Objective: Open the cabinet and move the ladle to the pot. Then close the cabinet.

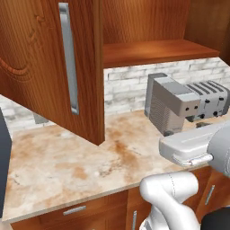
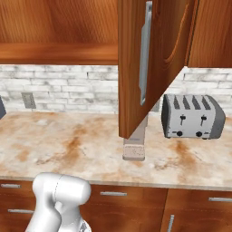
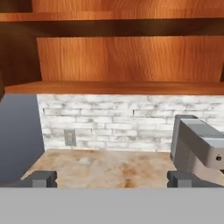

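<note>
Cabinet (image 1: pixel 54 67) door swung open, top cropped; shelf interior shadowed, contents perhaps hidden; hand (image 3: pixel 111 178) spread wide, holding nothing.

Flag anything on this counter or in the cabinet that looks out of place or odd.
Nothing looks spilled or damaged. The cabinet door stands swung open over the counter, and the shelf behind it looks bare. The toaster sits upright by the wall.

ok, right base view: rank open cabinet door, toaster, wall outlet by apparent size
1. cabinet door, largest by far, though it swings toward the camera, so nearness inflates it.
2. toaster, clearly smaller.
3. wall outlet, smallest.
</note>
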Controlling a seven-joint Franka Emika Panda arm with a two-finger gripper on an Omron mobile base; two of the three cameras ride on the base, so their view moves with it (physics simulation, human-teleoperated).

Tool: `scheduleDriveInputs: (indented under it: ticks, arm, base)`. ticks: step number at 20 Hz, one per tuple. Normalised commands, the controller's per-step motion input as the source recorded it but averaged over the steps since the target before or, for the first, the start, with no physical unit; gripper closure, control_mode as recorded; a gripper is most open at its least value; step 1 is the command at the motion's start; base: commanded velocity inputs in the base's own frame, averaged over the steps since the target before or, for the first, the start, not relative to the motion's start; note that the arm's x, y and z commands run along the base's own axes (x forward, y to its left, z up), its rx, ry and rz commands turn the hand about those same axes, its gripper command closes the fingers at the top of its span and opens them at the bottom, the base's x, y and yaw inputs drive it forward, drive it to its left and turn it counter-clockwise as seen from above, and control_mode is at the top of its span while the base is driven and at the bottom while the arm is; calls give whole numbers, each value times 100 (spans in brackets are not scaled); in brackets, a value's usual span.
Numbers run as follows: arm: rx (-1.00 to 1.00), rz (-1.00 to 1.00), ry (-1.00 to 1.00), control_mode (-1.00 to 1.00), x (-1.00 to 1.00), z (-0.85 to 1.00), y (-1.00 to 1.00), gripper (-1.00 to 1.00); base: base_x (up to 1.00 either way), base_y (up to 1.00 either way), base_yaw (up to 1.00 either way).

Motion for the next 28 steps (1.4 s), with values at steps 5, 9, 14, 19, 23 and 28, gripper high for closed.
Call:
scheduleDriveInputs:
  ticks: [5, 9, 14, 19, 23, 28]
  arm:
    - [0, 0, -19, -100, -31, 7, 63, -100]
    - [0, 0, -21, -100, -14, 0, 65, -100]
    - [0, 0, -19, -100, 1, 0, 76, -100]
    - [0, 0, -18, -100, 20, 0, 79, -100]
    - [0, -1, -19, -100, 51, -7, 65, -100]
    - [-1, -5, -21, -100, 66, -14, 59, -100]
  base:
    - [0, 0, 0]
    - [0, 0, 0]
    - [0, 0, 0]
    - [0, 0, 0]
    - [0, 0, 0]
    - [0, 0, 0]
